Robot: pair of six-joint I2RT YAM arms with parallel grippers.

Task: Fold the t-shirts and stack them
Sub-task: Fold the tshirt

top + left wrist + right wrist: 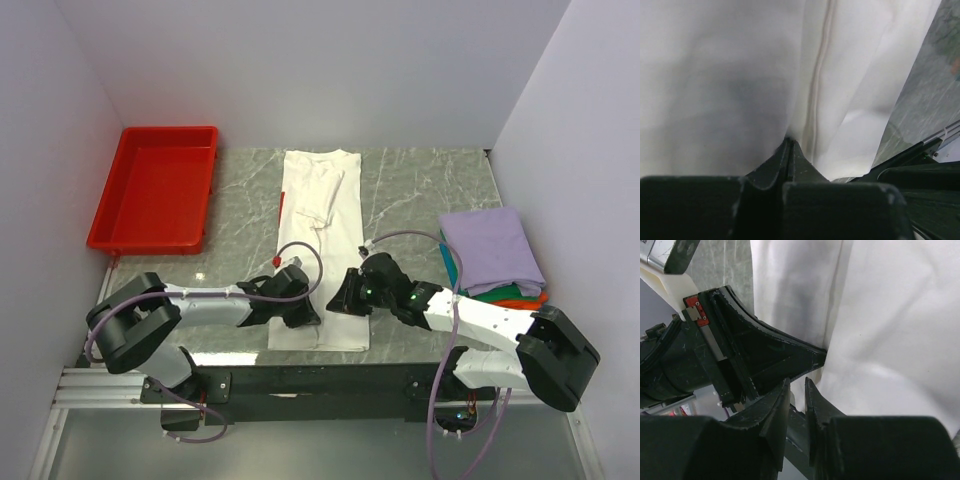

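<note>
The white t-shirt (320, 200) lies folded into a long strip down the middle of the table; only a sliver of red print (280, 207) shows at its left edge. My left gripper (308, 316) is at the strip's near end, shut on white cloth (740, 90), as the left wrist view (789, 141) shows. My right gripper (340, 300) is at the strip's right edge close beside it. Its jaws (796, 381) stand a sliver apart with nothing between them. Lavender (490, 245), teal (447, 262), green (497, 294) and orange (520, 298) folded shirts are stacked at right.
A red plastic tray (125, 238) stands at the back left. My left gripper's black fingers (790, 357) show just beyond my right fingers, nearly touching. Bare marble table (420, 190) lies between the strip and the stack. White walls close in on three sides.
</note>
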